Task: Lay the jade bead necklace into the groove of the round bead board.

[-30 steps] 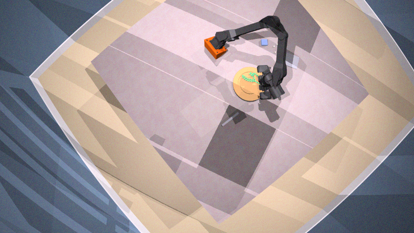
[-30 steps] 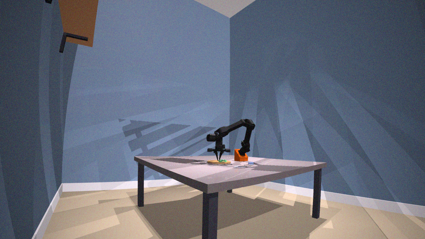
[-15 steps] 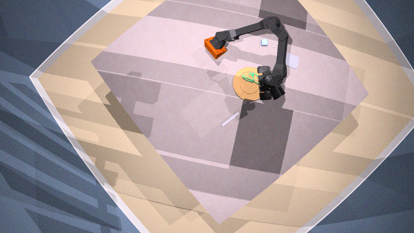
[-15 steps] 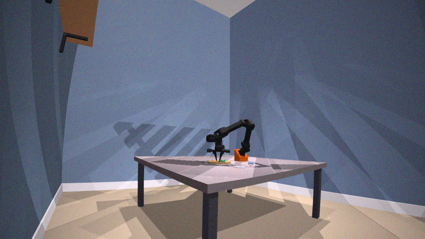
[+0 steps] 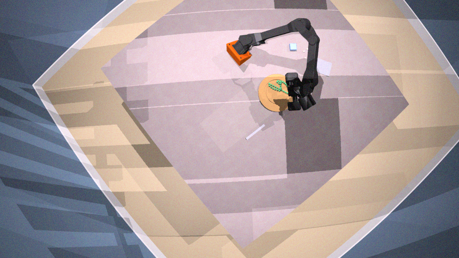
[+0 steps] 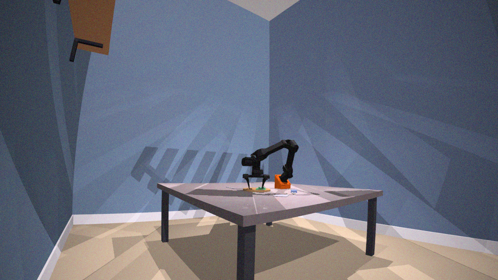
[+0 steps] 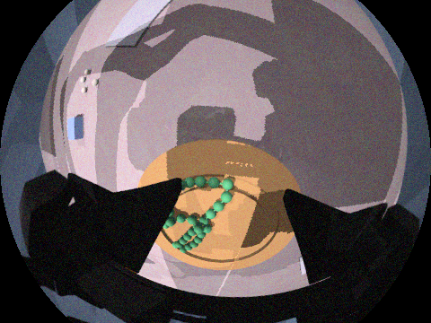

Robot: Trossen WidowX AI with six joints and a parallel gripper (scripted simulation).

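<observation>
The jade bead necklace [image 5: 277, 86] [image 6: 260, 188] [image 7: 200, 218] lies loose on the round tan bead board [image 5: 268, 96] [image 6: 248, 189] [image 7: 251, 228]. It is partly bunched on one side of the board, with a strand curving out from the bunch. The board's groove [image 7: 264, 251] shows as a thin ring near the rim, and most beads lie inside that ring. My gripper [image 5: 291, 92] [image 6: 255, 186] [image 7: 234, 190] is open wide and empty. It hangs just above the board, with a finger on each side of the necklace and touching no bead.
The arm's orange base [image 5: 239, 52] [image 6: 282, 181] stands behind the board. A small blue block [image 5: 293, 46] [image 7: 75, 127] and a pale flat sheet [image 5: 324, 67] lie near the arm. A thin white strip [image 5: 255, 132] lies on the table in front of the board.
</observation>
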